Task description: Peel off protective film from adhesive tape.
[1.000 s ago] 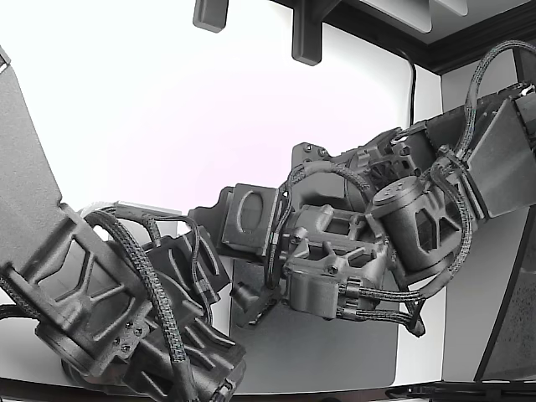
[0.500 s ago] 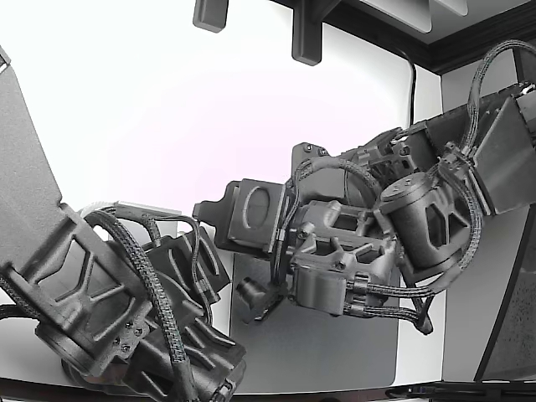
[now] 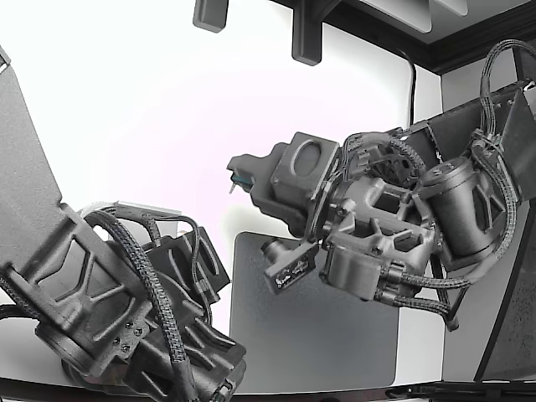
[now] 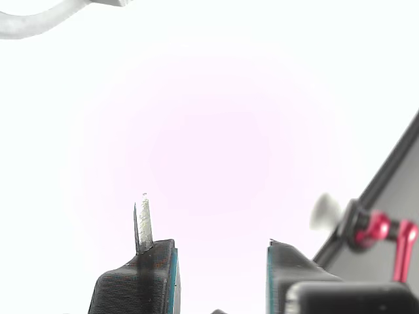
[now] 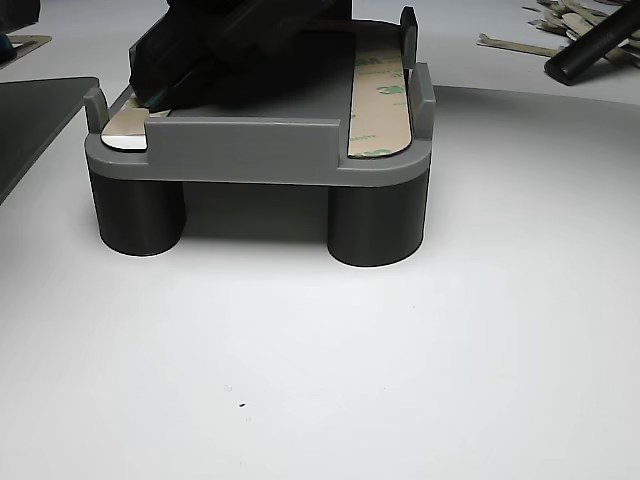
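above the grey mat [image 3: 314,335], the end effector [image 3: 240,177] has risen, jaws parted.

Lab or workshop bench: plain white tabletop [image 5: 400,380], grey printed fixture on round legs [image 5: 260,150], dark mat [image 3: 310,335] at 10 o'clock, discarded film strips [image 5: 560,20] at 1 o'clock.
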Available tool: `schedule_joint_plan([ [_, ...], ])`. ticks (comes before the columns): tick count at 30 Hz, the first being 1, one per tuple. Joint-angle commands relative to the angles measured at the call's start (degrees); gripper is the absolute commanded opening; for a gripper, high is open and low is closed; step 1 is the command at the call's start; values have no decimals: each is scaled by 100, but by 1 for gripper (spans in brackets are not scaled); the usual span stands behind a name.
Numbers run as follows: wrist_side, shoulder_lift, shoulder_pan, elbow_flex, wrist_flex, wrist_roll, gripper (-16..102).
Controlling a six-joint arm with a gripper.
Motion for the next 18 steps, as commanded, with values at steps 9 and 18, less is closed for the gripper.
schedule_joint_plan([
  [9, -2883, 2944, -2338, 694, -642, 2461, 92],
  [18, -3182, 3445, -2558, 527, -422, 2848, 79],
])
